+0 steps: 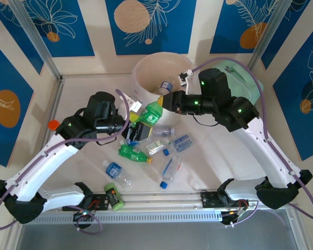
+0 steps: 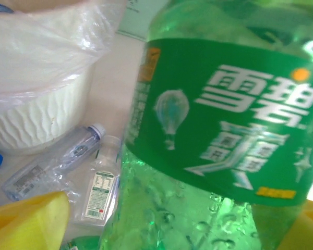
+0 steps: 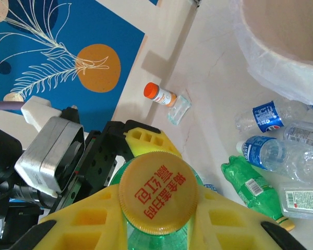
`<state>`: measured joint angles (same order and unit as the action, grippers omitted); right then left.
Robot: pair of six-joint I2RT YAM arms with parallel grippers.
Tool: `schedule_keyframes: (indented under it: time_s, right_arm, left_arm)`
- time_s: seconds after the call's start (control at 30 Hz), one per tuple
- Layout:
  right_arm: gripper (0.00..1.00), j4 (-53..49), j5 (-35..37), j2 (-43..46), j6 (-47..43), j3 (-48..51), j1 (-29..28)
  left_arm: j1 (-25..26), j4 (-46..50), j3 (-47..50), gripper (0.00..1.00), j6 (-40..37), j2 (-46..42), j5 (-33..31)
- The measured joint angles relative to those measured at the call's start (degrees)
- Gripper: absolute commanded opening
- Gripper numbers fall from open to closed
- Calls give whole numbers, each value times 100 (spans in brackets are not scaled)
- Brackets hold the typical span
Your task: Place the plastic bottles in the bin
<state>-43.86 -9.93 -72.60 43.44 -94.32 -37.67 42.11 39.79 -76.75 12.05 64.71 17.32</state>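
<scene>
1. Green bottle, close up in the left wrist view. It has a green label with white characters and droplets on the inner wall. No liquid level is visible, so it is judged empty or nearly so, hence light.
2. Left hand: the yellow fingers stand wide on either side of the bottle body, with a clear gap on one side. It grips nothing.
3. Right hand: closed tight on the neck, directly under the yellow cap. This hand alone carries the green bottle.
4. Location: seen from above, the green bottle hangs between the two hands, just in front of the bin. Its cap end points toward the bin and it is not yet over the rim.
5. Handling:
   - The thin body wall is likely to dent under a squeeze, and the glossy label looks slippery.
   - The neck is stiff, and the ledge under the cap should stop a slide, so the present hold is judged the sound one.
   - The bottle is not fragile, so a short drop into the bin should do no harm.
6. Bin: lined with a thin translucent bag. One blue-labelled bottle lies inside.
7. Outstanding items on the surface:
   - A second green bottle lies on its side.
   - Several clear bottles lie nearby, some looking crumpled and therefore soft. These are best taken at the neck.
8. Excluded: the orange-capped jar, near the wall.
</scene>
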Motion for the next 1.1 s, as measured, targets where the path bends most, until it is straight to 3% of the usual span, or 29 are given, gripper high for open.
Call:
schedule_keyframes:
  time_s: [0.2, 0.37, 0.57, 0.7, 1.1]
  right_arm:
    - [19, 101, 105, -2, 22, -87, 192]
    - [19, 83, 168, -7, 28, -341, 544]
    - [20, 146, 258, -87, 103, -446, 940]
    - [20, 319, 245, -428, 229, -680, 1305]
    - [19, 509, 286, -2122, 345, -2144, 2052]
  left_arm:
    - [17, -225, 155, 100, 466, -570, -1123]
    - [13, -315, 348, 100, 977, -1408, -2441]
    - [-186, 452, 144, 100, 1626, -1379, -3526]
    - [-520, 737, 343, 100, 2098, -1215, -3534]
    - [-1478, 857, 1661, 96, 3322, -1414, -2465]
